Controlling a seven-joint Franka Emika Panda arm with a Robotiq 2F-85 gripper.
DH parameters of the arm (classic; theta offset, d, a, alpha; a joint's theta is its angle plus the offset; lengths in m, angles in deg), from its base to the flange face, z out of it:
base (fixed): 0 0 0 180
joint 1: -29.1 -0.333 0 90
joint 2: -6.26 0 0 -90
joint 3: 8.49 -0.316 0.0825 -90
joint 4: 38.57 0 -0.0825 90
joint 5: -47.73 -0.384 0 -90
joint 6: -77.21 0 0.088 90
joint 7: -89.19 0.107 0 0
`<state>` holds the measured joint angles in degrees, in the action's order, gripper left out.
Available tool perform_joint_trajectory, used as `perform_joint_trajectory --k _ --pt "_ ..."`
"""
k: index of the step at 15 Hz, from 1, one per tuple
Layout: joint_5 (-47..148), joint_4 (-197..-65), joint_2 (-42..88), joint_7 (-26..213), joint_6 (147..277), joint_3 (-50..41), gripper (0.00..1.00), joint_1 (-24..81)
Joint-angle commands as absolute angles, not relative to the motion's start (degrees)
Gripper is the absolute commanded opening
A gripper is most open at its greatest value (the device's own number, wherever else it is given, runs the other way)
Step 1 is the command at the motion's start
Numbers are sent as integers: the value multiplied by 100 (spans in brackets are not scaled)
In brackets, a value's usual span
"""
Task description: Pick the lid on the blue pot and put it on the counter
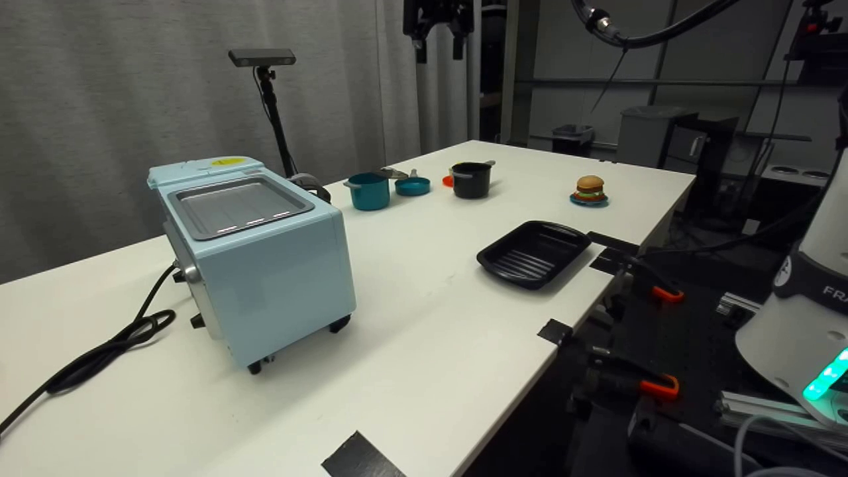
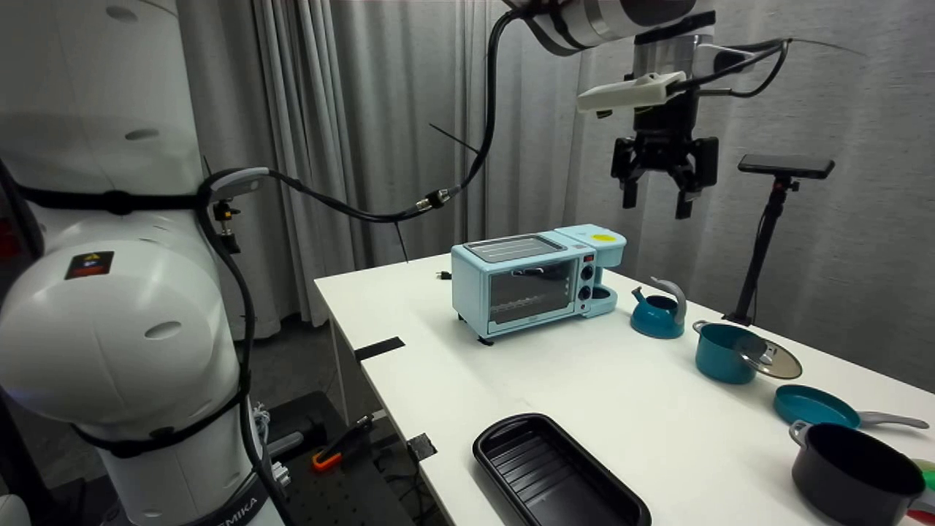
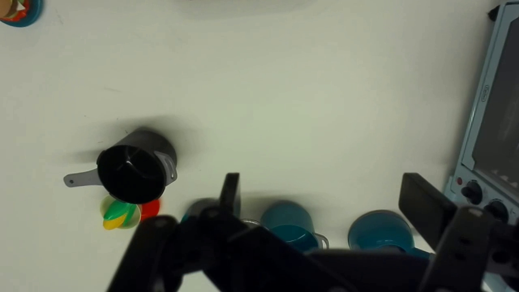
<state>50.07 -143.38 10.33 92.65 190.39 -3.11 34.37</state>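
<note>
- Teal and round, the blue pot [image 2: 719, 365] stands upright on the off-white counter [image 2: 606, 394]; in the wrist view part of its inside shows, and the gripper [image 2: 657, 202] covers some of it.
- The lid [image 2: 768, 358], a see-through disc with a knob, is at the pot's 3 o'clock in an exterior view, tilted and overlapping the pot's wall. Whether its lower edge touches the counter cannot be told.
- The gripper hangs high over the counter, toward 11 o'clock from the pot in an exterior view, well apart from both pot and lid.
- Its jaws stand wide apart in all three views, with open space between the tips.
- A teal kettle [image 2: 656, 321] is near the pot at 10 o'clock; farther out on that line stands the pale blue appliance [image 2: 475, 299].
- A teal frying pan [image 2: 814, 407] lies at 4 o'clock from the pot, and a dark pot [image 2: 840, 475] stands near the pan at its 5 o'clock.
- The black tray [image 2: 555, 471] lies toward 8 o'clock from the blue pot, well apart.
- In an exterior view a toy burger [image 1: 589, 188] sits on a small plate [image 1: 589, 203] at the tray's 1 o'clock.
- Green and yellow toy pieces [image 3: 116, 211] show at the dark pot's 7 o'clock in the wrist view.
</note>
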Motion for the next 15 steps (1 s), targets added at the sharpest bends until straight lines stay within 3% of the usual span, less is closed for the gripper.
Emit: perform_joint_trajectory --k 1,6,15 --pt "5006 -14321 1036 9261 19024 -310 100 3439" --pt "5032 -13848 1458 9259 18821 -319 100 3432" --pt "4752 -11858 2850 8704 17801 -285 100 3679"
